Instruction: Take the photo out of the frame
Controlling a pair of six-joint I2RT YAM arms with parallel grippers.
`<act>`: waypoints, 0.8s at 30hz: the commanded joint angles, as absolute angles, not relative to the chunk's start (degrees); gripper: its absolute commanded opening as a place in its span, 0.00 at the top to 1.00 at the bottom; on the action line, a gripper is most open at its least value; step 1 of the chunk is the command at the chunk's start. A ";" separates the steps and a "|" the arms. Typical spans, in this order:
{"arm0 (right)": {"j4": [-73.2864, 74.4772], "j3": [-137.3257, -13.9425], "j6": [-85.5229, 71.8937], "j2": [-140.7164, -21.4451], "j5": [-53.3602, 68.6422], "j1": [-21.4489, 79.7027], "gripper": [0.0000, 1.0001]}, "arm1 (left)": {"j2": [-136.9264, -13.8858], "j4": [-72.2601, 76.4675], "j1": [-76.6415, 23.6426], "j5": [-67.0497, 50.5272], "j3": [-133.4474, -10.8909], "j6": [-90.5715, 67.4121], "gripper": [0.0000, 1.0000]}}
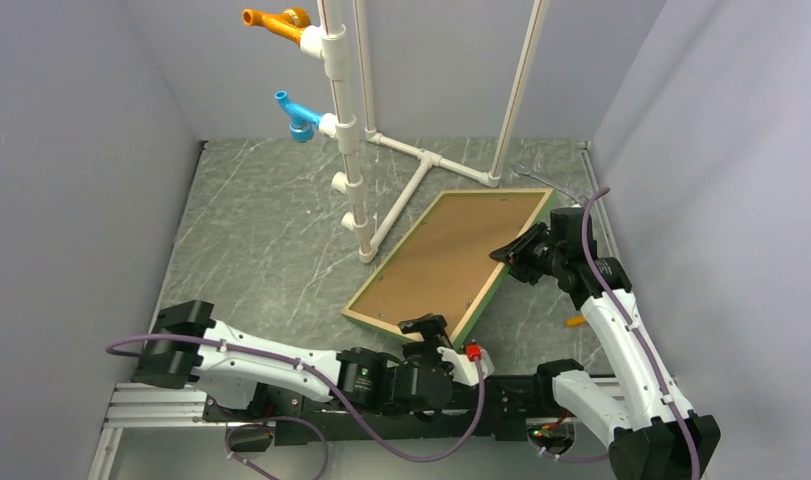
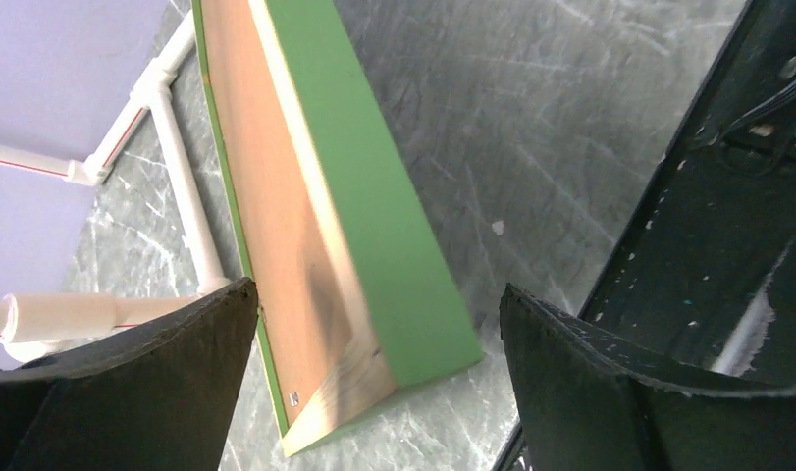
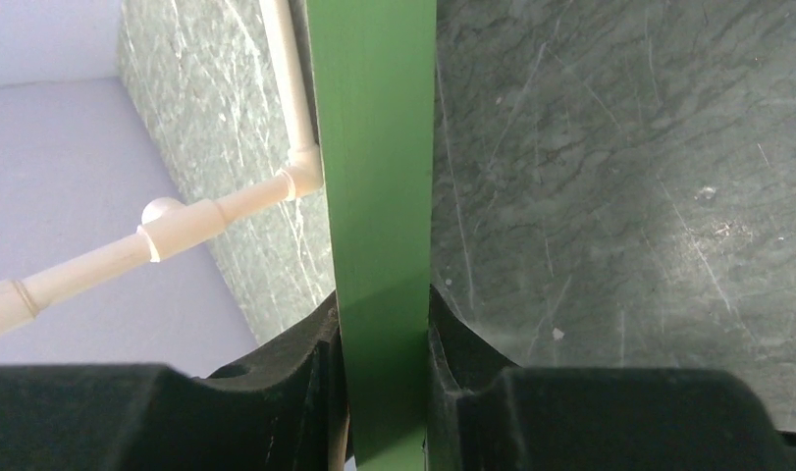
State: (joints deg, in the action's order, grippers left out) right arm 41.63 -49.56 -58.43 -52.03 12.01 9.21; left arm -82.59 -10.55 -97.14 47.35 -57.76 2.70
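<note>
Pinching the frame [image 3: 374, 147] is the right gripper [image 3: 384, 378]; left gripper [image 2: 379, 329] gapes.

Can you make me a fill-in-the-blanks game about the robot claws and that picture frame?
1. The right claw is shut on the frame's ____ rail.
2. The left claw is ____ and grips nothing.
3. The frame's upturned side shows a ____ backing board.
4. On the white pipe stand, the orange fitting sits ____ the blue fitting.

Missing words: green, open, brown, above.
</note>
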 commanded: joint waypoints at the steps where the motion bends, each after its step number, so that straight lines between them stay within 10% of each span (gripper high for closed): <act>1: 40.71 -53.62 -60.87 -50.77 12.37 9.27 1.00 | -85.89 -7.57 -96.97 51.89 -58.84 6.99 0.09; 10: 42.32 -55.72 -60.90 -50.07 11.99 9.40 1.00 | -85.18 -2.45 -96.00 49.95 -57.34 8.71 0.56; 14: 40.57 -55.26 -59.19 -49.31 13.24 9.47 1.00 | -83.02 -1.52 -95.79 49.20 -56.98 8.82 0.99; 18: 40.22 -55.73 -56.33 -48.71 12.84 9.49 0.99 | -80.99 -1.91 -95.77 48.68 -56.93 7.99 1.00; 24: 41.96 -60.44 -49.95 -47.43 8.87 9.49 0.34 | -78.12 -5.71 -94.78 47.04 -57.96 2.82 1.00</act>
State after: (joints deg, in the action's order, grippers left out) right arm 43.00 -53.89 -56.82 -49.56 11.40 9.43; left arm -82.30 -6.70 -95.66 51.92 -57.10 11.88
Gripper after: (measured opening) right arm 0.524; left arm 0.312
